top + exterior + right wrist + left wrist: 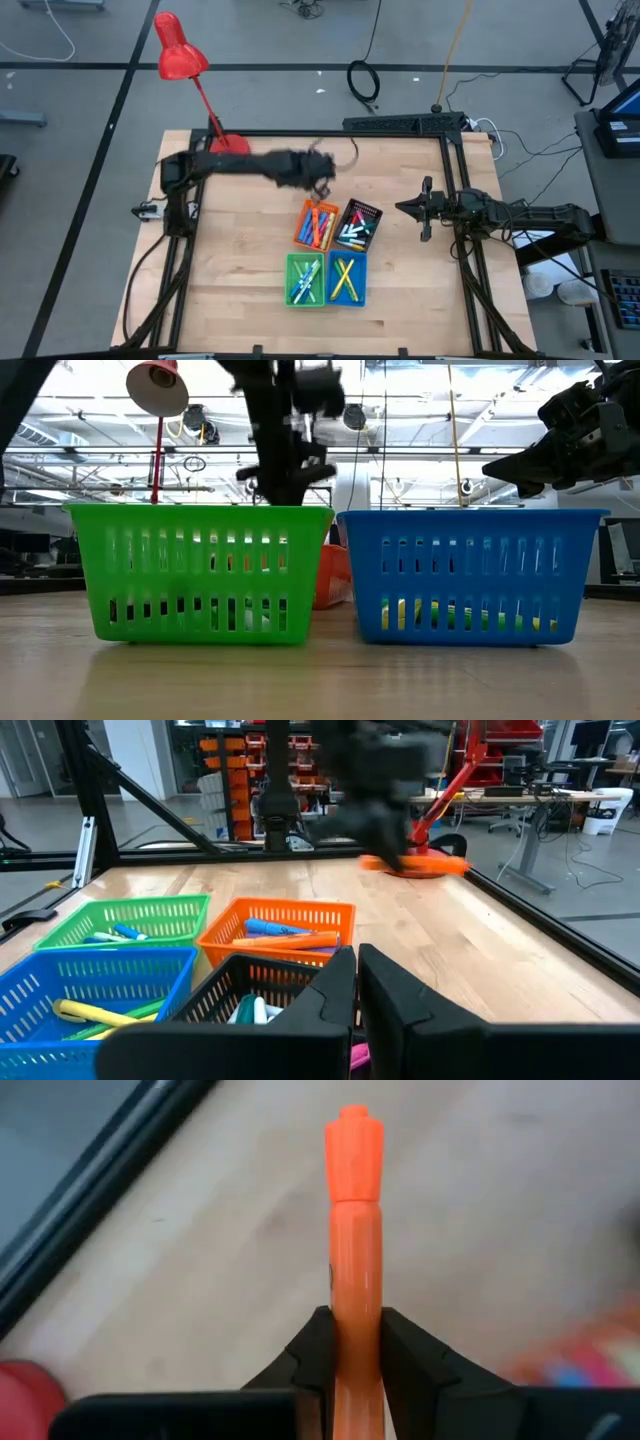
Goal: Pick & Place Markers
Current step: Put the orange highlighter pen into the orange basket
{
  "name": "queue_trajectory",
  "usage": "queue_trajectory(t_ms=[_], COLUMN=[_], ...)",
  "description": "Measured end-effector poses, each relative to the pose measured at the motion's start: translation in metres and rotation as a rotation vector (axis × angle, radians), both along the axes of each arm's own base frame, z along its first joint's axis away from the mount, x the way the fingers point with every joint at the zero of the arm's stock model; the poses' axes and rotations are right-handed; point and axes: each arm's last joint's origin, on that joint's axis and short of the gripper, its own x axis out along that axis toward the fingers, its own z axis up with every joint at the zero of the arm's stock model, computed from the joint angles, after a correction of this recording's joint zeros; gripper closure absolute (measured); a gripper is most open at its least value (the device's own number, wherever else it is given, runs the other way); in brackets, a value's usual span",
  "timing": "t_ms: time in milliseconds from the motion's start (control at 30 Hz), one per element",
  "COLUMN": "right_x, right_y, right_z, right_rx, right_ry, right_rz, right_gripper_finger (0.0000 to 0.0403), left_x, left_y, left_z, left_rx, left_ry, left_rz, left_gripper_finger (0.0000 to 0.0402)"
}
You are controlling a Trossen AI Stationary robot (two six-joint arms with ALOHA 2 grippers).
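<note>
My left gripper hangs over the table just beyond the orange bin and is shut on an orange marker. The marker also shows in the right wrist view, above the wood. More markers lie in the orange bin, the black bin, the green bin and the blue bin. My right gripper waits to the right of the black bin with its fingers together and holds nothing. My left gripper pinches the orange marker's barrel between its two fingers. The capped end sticks out well past them. The marker lies about level and is lifted clear of the table.
The four bins stand together in a square at the middle of the table; in the low view the green bin and the blue bin fill the front. A red lamp stands on its base at the far left edge.
</note>
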Motion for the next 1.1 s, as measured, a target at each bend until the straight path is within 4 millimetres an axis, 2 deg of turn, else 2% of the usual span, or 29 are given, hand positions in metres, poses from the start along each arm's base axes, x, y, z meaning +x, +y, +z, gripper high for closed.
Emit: queue_trajectory(t_ms=[133, 233, 333, 400, 500, 700, 900, 967, 1100], right_x=[0.0, 0.0, 0.0, 0.0, 0.0, 0.0, 0.0, 0.0, 0.0], right_y=[0.0, 0.0, 0.0, 0.0, 0.0, 0.0, 0.0, 0.0, 0.0], right_z=[0.0, 0.0, 0.0, 0.0, 0.0, 0.0, 0.0, 0.0, 0.0], right_rx=[0.0, 0.0, 0.0, 0.0, 0.0, 0.0, 0.0, 0.0, 0.0], right_ry=[0.0, 0.0, 0.0, 0.0, 0.0, 0.0, 0.0, 0.0, 0.0], right_rz=[0.0, 0.0, 0.0, 0.0, 0.0, 0.0, 0.0, 0.0, 0.0], right_gripper_finger=[0.0394, 0.0394, 0.0394, 0.0394, 0.0394, 0.0394, 0.0394, 0.0394, 0.0394], left_x=[0.005, 0.004, 0.0, -0.002, -0.007, -0.006, 0.0, 0.0, 0.0], left_y=[-0.068, -0.11, -0.136, -0.146, -0.152, -0.136, -0.127, -0.126, -0.126], left_z=[0.008, 0.009, 0.006, 0.001, -0.007, -0.031, -0.032, -0.032, -0.032], left_rx=[0.032, 0.041, 0.034, 0.029, 0.019, -0.081, -0.117, -0.117, -0.117], left_ry=[-0.042, -0.068, -0.094, -0.109, -0.105, -0.122, -0.151, -0.152, -0.154], left_rz=[-0.1, -0.139, -0.141, -0.131, -0.108, -0.096, -0.149, -0.141, -0.136], left_gripper_finger=[0.0344, 0.0344, 0.0344, 0.0344, 0.0344, 0.0344, 0.034, 0.0316, 0.0241])
